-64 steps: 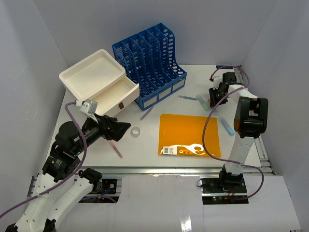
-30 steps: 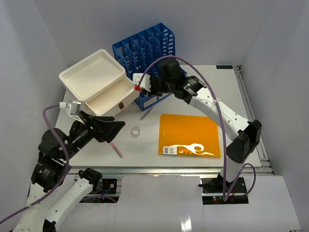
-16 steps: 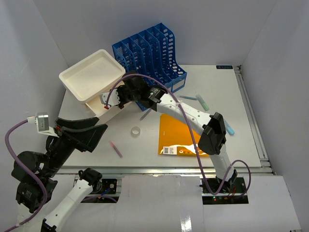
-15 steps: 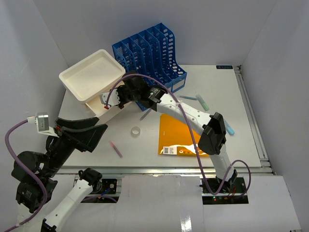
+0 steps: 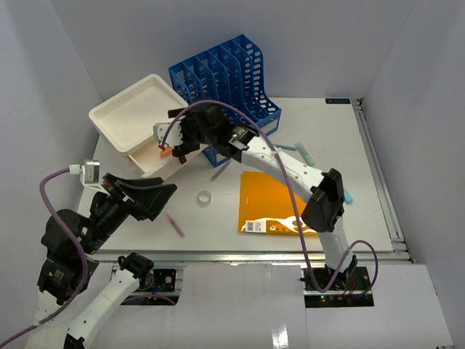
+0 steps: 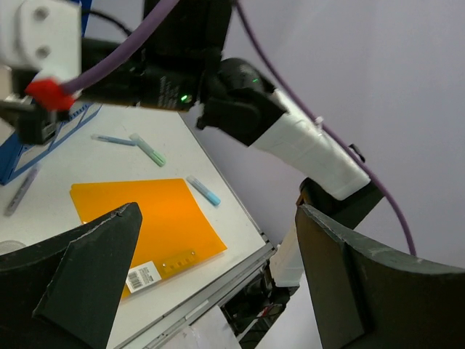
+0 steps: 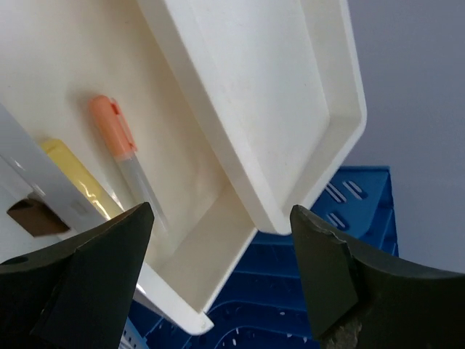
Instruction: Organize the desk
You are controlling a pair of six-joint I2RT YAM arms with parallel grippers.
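The desk (image 5: pixel 334 138) is a white-grey tabletop with rail edges. On it lie an orange folder (image 5: pixel 272 200), a clear tape roll (image 5: pixel 205 197), a pink pen (image 5: pixel 175 225), a purple pen (image 5: pixel 220 174), a green pen (image 5: pixel 304 151) and a blue pen (image 5: pixel 347 195). My right gripper (image 5: pixel 179 151) is open and empty above the open white drawer (image 7: pixel 218 247), which holds an orange-capped pen (image 7: pixel 116 134) and a yellow item (image 7: pixel 73 178). My left gripper (image 5: pixel 166 200) is open and empty, raised over the desk's near left. In its wrist view (image 6: pixel 218 276) the folder (image 6: pixel 145 218) shows.
A white tray (image 5: pixel 134 109) sits on top of the drawer box at the back left. A blue file organizer (image 5: pixel 225 69) stands to the right of it. The right arm stretches diagonally across the middle of the desk. White walls close in on three sides.
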